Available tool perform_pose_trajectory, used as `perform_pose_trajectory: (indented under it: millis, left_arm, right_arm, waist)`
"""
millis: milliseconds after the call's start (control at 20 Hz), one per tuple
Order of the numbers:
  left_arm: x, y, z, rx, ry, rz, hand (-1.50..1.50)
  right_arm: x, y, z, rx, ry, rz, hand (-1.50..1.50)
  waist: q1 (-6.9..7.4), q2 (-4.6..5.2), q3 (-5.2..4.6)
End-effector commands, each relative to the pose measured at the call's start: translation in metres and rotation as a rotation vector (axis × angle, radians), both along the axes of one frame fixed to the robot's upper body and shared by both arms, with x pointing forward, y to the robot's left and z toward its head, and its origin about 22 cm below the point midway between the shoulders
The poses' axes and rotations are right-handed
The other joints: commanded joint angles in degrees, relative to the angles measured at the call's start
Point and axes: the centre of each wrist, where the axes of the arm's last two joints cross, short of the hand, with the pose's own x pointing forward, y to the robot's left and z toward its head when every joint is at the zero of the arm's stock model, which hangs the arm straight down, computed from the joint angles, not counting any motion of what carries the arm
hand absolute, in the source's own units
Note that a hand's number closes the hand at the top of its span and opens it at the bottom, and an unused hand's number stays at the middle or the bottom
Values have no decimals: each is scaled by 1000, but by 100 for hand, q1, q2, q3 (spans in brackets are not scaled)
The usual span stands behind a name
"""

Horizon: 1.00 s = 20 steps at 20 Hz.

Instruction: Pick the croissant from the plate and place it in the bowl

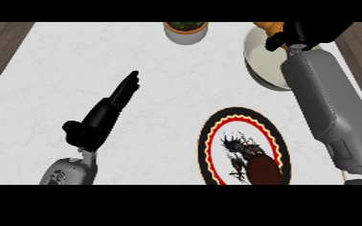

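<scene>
right hand (311, 32): fingers curled round the croissant (271, 28), over the far rim of the cream bowl (253, 62) | left hand (106, 110): fingers straight, holding nothing, at the white counter's (84, 57) left | patterned plate (205, 139): near the bowl, a dark brown oval thing (263, 170) on its near edge

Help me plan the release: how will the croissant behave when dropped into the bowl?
Probably light: the right hand holds the croissant alone, near the far edge of the bowl. Its visible end tapers, so it should settle rather than roll far. The bowl looks wide, so the croissant likely stays inside.
</scene>
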Motion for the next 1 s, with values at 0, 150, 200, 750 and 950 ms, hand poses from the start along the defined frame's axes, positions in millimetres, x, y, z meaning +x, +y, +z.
perform_pose_trajectory:
  millis: [0, 150, 200, 750, 950]
  left_arm:
    - [10, -18, 2, -3, -10, -2, 0]
    - [3, 11, -8, 17, -12, 10, 0]
    - [1, 3, 1, 7, -5, 1, 0]
    - [-3, -11, -6, 14, -1, -2, 0]
    - [0, 2, 1, -7, -7, -3, 0]
  right_arm:
    - [9, -25, -13, 109, 189, -18, 150]
    - [2, -64, -31, 264, 276, -21, 150]
    - [9, -39, -27, 329, 298, -11, -150]
    - [10, -78, -21, 398, -40, 74, -150]
    - [2, -105, -19, 525, -200, -29, -150]
  waist:
    - [45, 51, 4]
    - [54, 50, 8]
    - [98, 29, 8]
    - [41, 12, 5]
    - [-9, 0, 7]
